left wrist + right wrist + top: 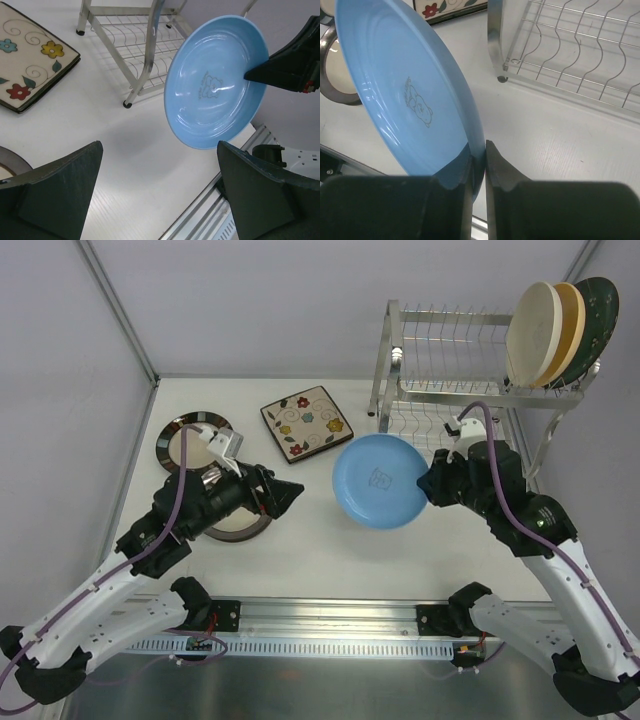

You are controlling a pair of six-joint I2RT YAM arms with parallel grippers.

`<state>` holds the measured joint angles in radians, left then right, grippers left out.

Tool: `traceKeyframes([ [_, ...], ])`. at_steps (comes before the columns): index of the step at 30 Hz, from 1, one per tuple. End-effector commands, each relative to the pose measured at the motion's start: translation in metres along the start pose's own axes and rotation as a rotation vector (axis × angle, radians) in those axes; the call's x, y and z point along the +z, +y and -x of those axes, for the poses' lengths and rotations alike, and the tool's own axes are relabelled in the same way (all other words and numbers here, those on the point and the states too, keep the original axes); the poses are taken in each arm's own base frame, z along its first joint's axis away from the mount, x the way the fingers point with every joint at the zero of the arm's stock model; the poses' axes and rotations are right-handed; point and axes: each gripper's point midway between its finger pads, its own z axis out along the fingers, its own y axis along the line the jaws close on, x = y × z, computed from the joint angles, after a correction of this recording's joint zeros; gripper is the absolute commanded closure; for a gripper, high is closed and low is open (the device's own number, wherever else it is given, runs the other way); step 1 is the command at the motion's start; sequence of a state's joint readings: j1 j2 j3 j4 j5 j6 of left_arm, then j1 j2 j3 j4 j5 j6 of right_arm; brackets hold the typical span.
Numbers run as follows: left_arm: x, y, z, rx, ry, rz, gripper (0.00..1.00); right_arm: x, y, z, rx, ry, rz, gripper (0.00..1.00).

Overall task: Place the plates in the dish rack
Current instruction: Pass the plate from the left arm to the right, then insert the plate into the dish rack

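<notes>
There are one dish rack (450, 392), three racked plates (545, 330), one blue plate (375, 480), one square floral plate (307, 423) and two dark-rimmed plates (185, 448).

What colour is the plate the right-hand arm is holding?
The plate is light blue, a faint drawing at its centre; clearest in the left wrist view.

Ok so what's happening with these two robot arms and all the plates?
The right gripper is shut on the rim of a blue plate, holding it tilted above the table in front of the dish rack. The left gripper is open and empty, near a brown-rimmed plate. A cream plate, a tan plate and a dark green plate stand in the rack's upper tier. A square floral plate lies on the table.
</notes>
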<state>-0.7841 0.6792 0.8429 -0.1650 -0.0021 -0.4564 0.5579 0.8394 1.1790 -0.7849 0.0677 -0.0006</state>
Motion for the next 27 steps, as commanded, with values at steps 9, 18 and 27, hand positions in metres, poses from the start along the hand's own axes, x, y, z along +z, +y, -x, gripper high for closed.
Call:
traceKeyframes([
  [9, -0.004, 0.035, -0.015, 0.020, -0.049, 0.119, 0.01, -0.057, -0.001, 0.077, 0.001, -0.263, -0.027, 1.00],
  [18, -0.010, 0.095, -0.048, -0.019, 0.044, 0.333, 0.01, -0.106, -0.013, 0.155, 0.003, -0.509, -0.138, 0.99],
  [27, -0.030, 0.142, -0.077, -0.084, 0.159, 0.481, 0.01, -0.154, -0.038, 0.216, -0.009, -0.738, -0.321, 0.99],
])
